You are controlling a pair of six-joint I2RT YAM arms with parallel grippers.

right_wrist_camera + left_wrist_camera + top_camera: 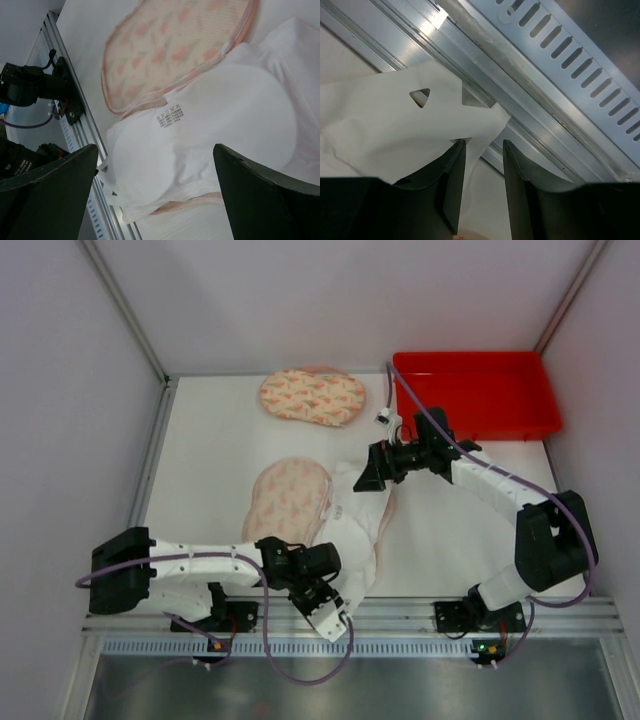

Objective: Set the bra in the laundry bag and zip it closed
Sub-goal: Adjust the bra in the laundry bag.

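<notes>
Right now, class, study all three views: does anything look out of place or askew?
Yes. The bra lies loose across the open laundry bag, and one end trails past the near edge of the table onto the metal rail, just ahead of the left end effector.

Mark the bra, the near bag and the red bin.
bra (235, 110): right wrist view, middle of the white cup.
near bag (283, 502): top external view, centre of the patterned flap.
red bin (480, 398): top external view, bare floor.

Top: overhead, whole white table (210, 440). Wrists: close-up; left faces aluminium edge rail (535, 105), right looks down; all share white padded bra (225, 115).
</notes>
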